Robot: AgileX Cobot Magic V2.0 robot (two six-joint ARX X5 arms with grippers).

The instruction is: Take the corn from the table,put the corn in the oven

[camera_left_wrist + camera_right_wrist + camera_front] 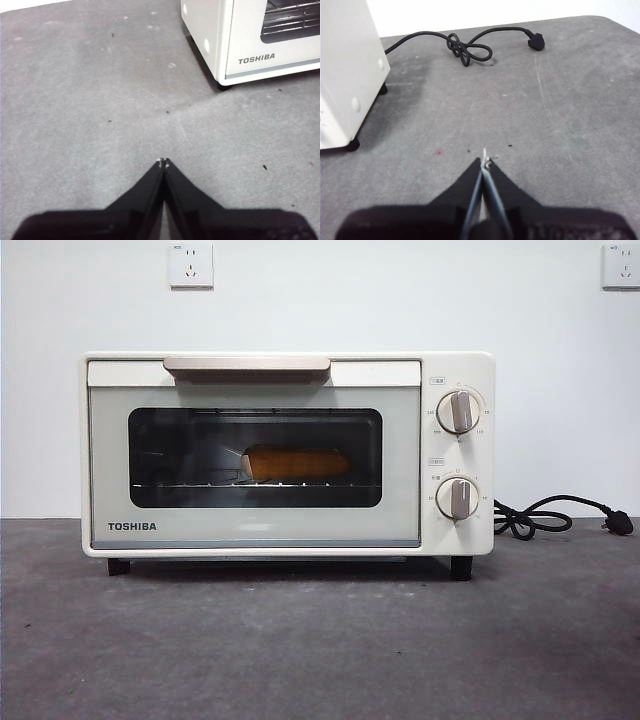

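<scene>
The cream-white TOSHIBA oven (288, 454) stands on the dark grey table (320, 650) with its door closed. Through the dark glass window I see the yellow-orange corn (295, 463) lying on the wire rack inside. My left gripper (163, 161) hovers shut over bare table, off the oven's (250, 40) front left corner, holding nothing. On the other side of the oven (347, 75), my right gripper (485, 159) is shut above bare table, with nothing in it. Neither arm appears in the front view.
A black power cord (545, 518) with a plug lies coiled on the table right of the oven, also the cord (470, 47) in the right wrist view. Two wall sockets (191, 264) sit high on the white wall behind.
</scene>
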